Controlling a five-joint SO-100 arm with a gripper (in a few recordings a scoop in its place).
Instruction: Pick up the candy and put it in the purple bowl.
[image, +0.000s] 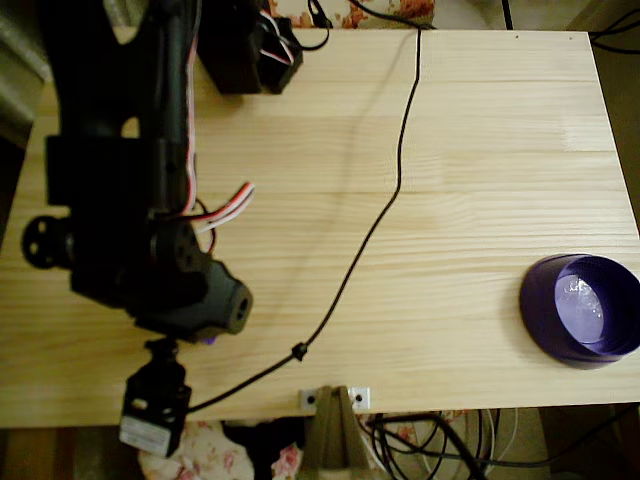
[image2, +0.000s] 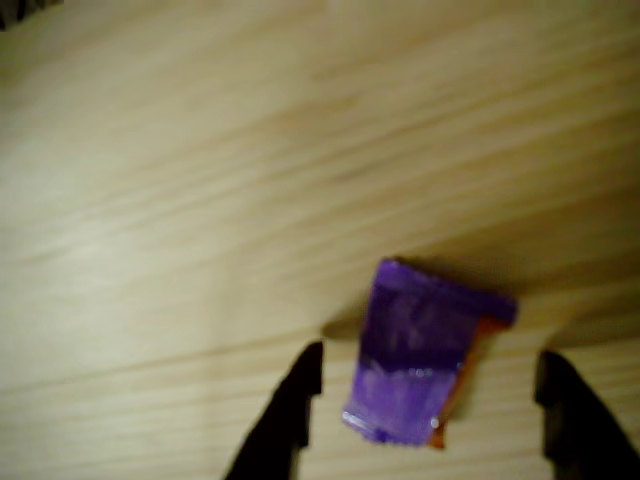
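Observation:
In the wrist view the candy, a small purple wrapper with an orange edge, lies on the wooden table between my two dark fingertips. My gripper is open, one finger left of the candy and the other right of it, neither touching it. From overhead, only a sliver of purple candy peeks out under the black arm at the table's front left. The purple bowl sits far to the right near the table edge, upright, with a glossy violet inside.
A black cable runs diagonally across the middle of the table to a camera mount at the front left. A black motor block stands at the back. Brackets sit on the front edge.

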